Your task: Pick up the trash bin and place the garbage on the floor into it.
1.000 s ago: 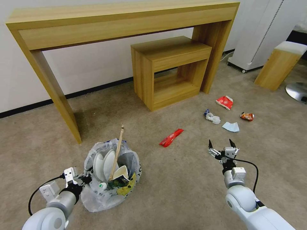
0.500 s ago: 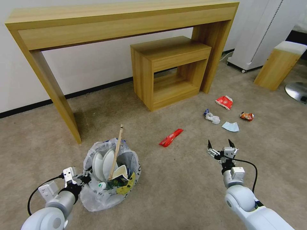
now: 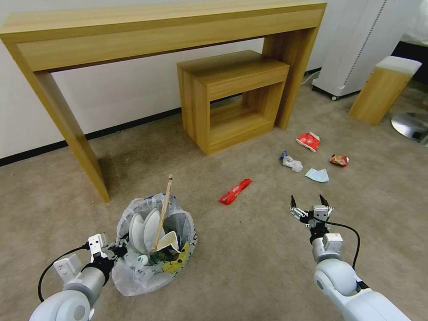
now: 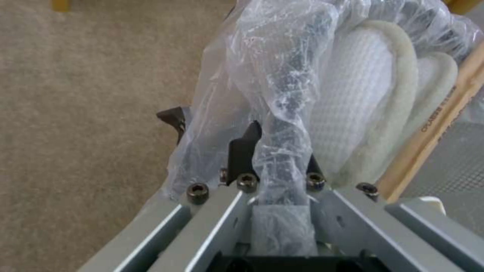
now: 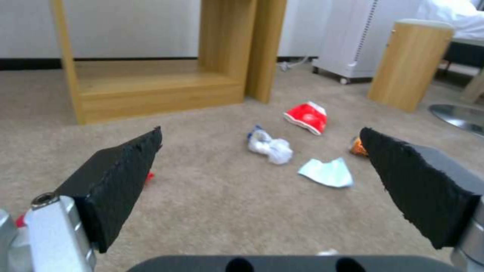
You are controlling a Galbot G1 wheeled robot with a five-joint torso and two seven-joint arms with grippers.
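The trash bin (image 3: 133,272), lined with a crinkly clear bag, hangs at the lower left over the floor (image 3: 249,267). My left gripper (image 3: 115,250) is shut on its rim (image 4: 282,124). It holds two white slippers (image 3: 145,227), a wooden stick (image 3: 163,209), a paper cup (image 3: 170,243) and a small bottle (image 3: 142,259). My right gripper (image 3: 306,203) hovers open and empty above the carpet. Ahead of it lies garbage: a long red wrapper (image 3: 235,191), crumpled tissue (image 3: 292,163), blue mask (image 3: 317,175), red wrapper (image 3: 308,141) and orange wrapper (image 3: 339,160). The right wrist view shows the tissue (image 5: 270,147), mask (image 5: 328,172) and red wrapper (image 5: 306,117) between its open fingers (image 5: 126,177).
A tall wooden console table (image 3: 67,120) stands against the wall, with a smaller wooden table (image 3: 227,98) nested under it. At the far right are a white appliance on wheels (image 3: 352,44), a wooden stool (image 3: 381,89) and a round metal base (image 3: 412,126).
The whole picture has shifted slightly, with furniture and litter sliding left, so the camera moved. Both grippers keep their state and their place before me.
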